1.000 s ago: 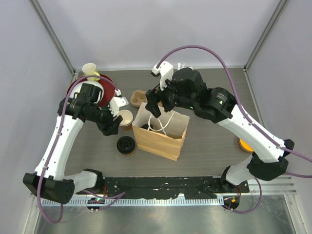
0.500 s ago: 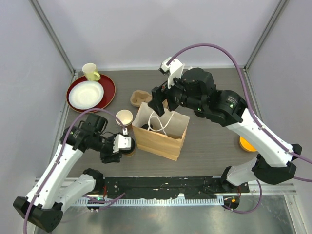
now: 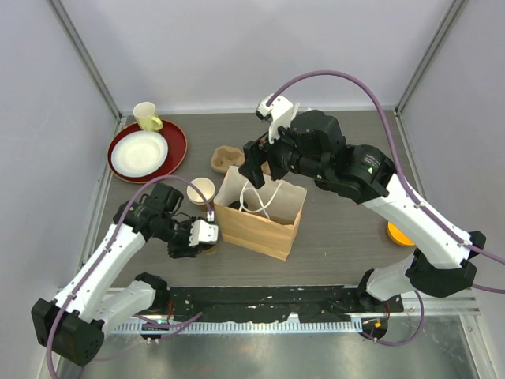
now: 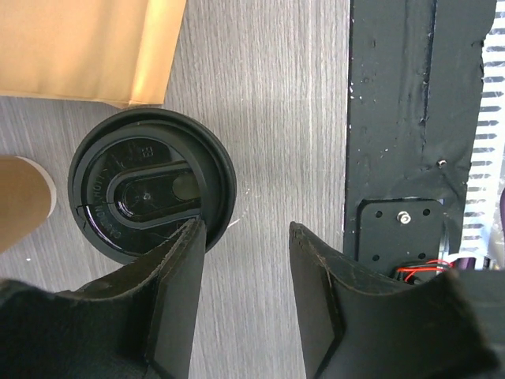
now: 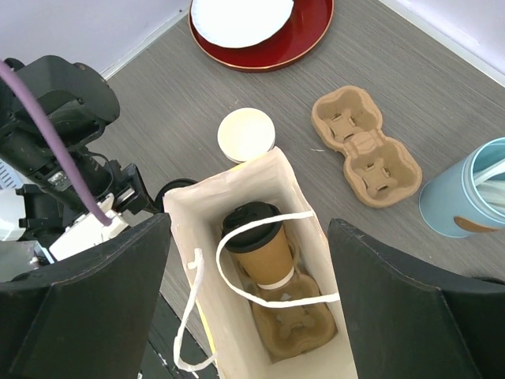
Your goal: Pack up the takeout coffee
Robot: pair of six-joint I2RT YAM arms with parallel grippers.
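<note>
One takeout coffee [image 5: 264, 245], a tan cup under a black sip lid, stands in a cardboard carrier inside the open paper bag [image 5: 197, 229]. My right gripper [image 5: 249, 225] hangs open above the bag [image 3: 260, 221], holding nothing. A second takeout coffee [image 4: 150, 185] stands on the table left of the bag. My left gripper [image 4: 246, 229] sits low beside it, jaws open over bare table. Its left finger [image 4: 177, 276] overlaps the lid's near rim. In the top view the left gripper [image 3: 197, 235] hides most of that cup.
A lidless tan cup [image 3: 201, 189] stands just behind the left gripper. A spare cardboard carrier [image 3: 225, 158] lies behind the bag, with a blue tin [image 5: 473, 189] beside it. A red tray [image 3: 175, 146] with a white plate and a cream cup [image 3: 145, 115] sits far left. A black rail [image 3: 260, 298] lines the near edge.
My left arm swung from the red tray toward the near side, down to the lidded cup, its jaws narrowing. The right gripper stayed over the bag, shifting only slightly.
</note>
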